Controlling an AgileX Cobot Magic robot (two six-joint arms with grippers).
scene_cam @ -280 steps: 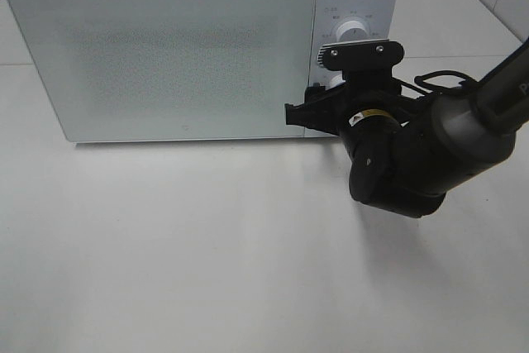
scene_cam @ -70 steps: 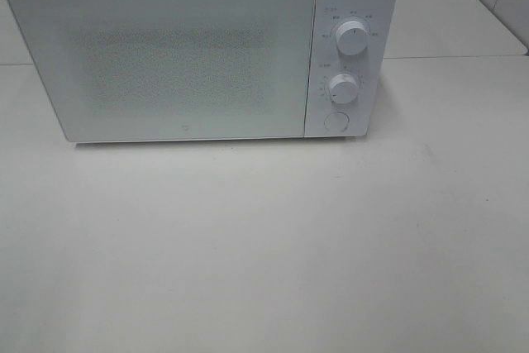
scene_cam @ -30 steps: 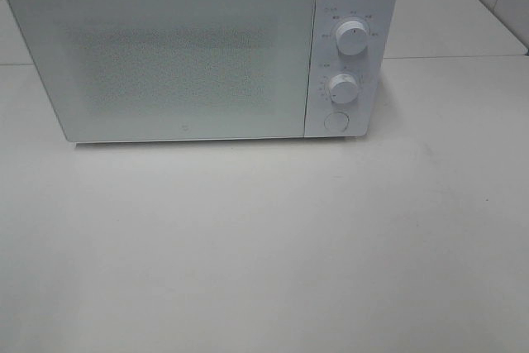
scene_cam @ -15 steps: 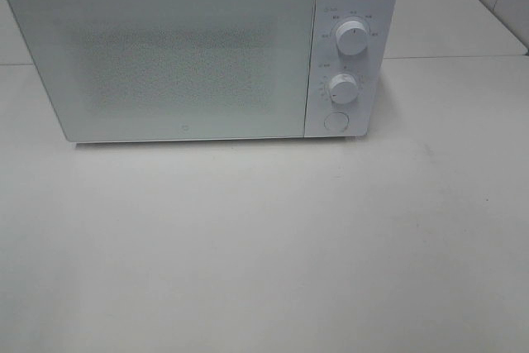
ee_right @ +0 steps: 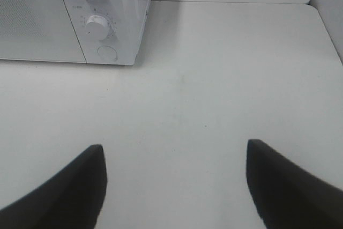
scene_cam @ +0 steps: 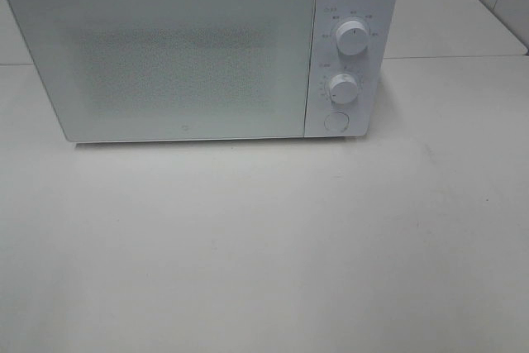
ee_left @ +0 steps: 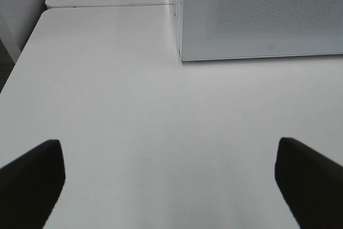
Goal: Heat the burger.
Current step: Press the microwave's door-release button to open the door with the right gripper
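One broad white table [scene_cam: 264, 245] lies beneath both your grippers. Ahead of the jaws stands the white box-shaped microwave [scene_cam: 182, 55], frosted door shut, with two round white dials, the upper knob [scene_cam: 352, 39] and the lower knob [scene_cam: 342, 88]. Your left gripper [ee_left: 171, 186] and right gripper [ee_right: 177, 186] gape apart, holding nothing. You cannot tell where the burger is.
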